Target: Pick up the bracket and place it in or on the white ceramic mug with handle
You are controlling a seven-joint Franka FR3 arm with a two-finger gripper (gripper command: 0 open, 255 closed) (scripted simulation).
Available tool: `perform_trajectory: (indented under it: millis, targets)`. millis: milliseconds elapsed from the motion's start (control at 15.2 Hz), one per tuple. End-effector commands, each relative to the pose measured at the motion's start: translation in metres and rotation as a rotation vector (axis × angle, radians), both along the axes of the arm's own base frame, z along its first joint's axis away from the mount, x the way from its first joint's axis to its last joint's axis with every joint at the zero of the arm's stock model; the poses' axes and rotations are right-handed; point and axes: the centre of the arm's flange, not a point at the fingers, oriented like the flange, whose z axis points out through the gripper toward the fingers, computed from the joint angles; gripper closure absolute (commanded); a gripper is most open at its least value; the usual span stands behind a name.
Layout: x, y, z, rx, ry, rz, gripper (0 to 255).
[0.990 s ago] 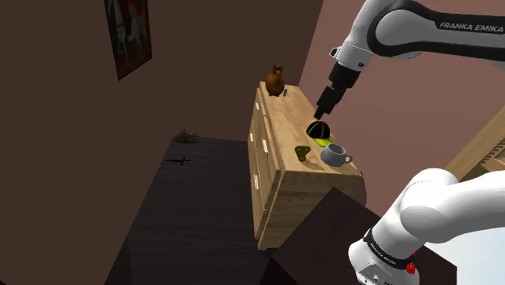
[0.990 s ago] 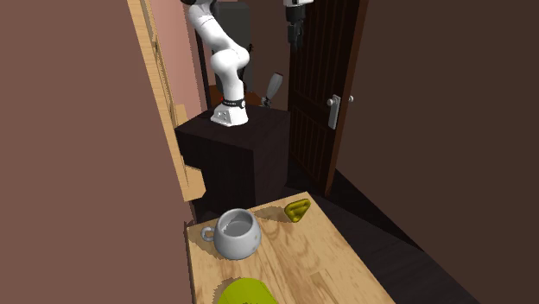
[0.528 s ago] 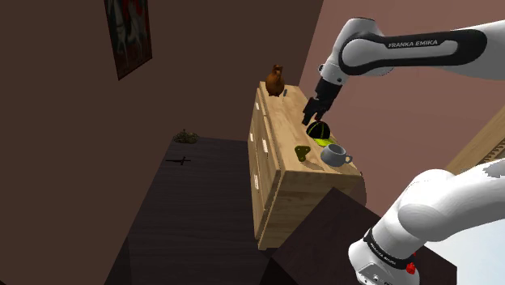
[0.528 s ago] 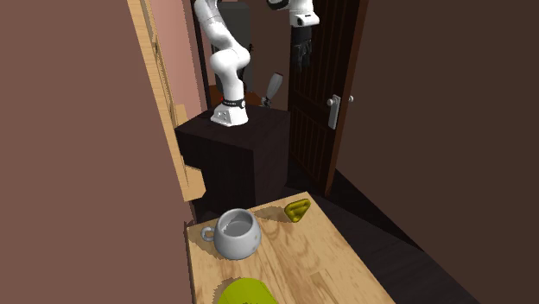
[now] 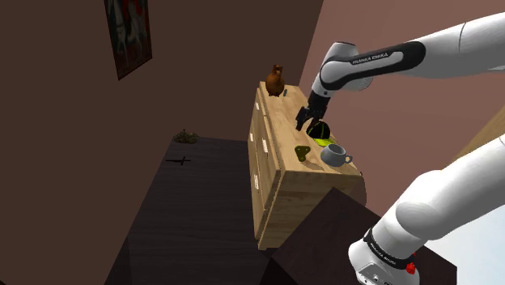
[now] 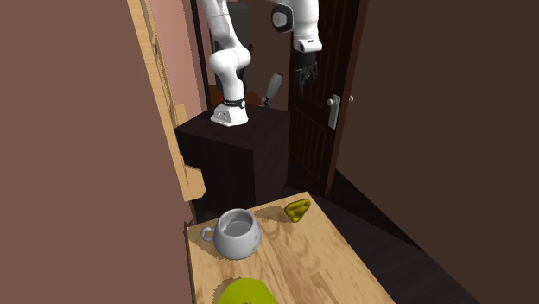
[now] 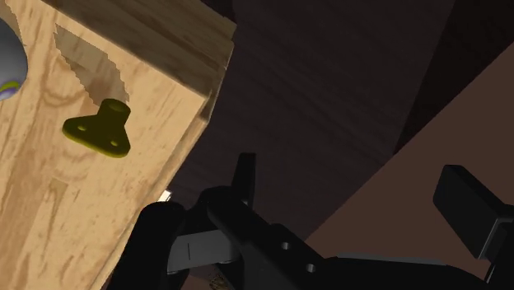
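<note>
Bracket [image 5: 303, 153] lies flat on the wooden surface [image 5: 279, 113], near the mug [image 5: 334, 155] and close to the edge, below our hand [image 5: 308, 123], which hangs wide open and empty, so we think we must descend.

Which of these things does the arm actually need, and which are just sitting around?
For the job:
olive-yellow bracket
pale grey mug
the open black gripper

Just lying about:
brown jug
lime-green rounded thing beside the mug
wall picture

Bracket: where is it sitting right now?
In the shoulder view, the bracket lies on the wooden dresser top, just left of the mug, not touching it.
</note>
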Motion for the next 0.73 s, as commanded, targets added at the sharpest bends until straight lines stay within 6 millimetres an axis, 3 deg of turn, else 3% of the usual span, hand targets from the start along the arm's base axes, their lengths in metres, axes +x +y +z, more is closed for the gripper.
perform_trajectory:
  millis: [0, 660]
  targets:
    - [0.011, -0.014, -0.017, -0.003, 0.004, -0.034, 0]
    - [0.051, -0.101, -0.105, -0.012, 0.027, -0.198, 0]
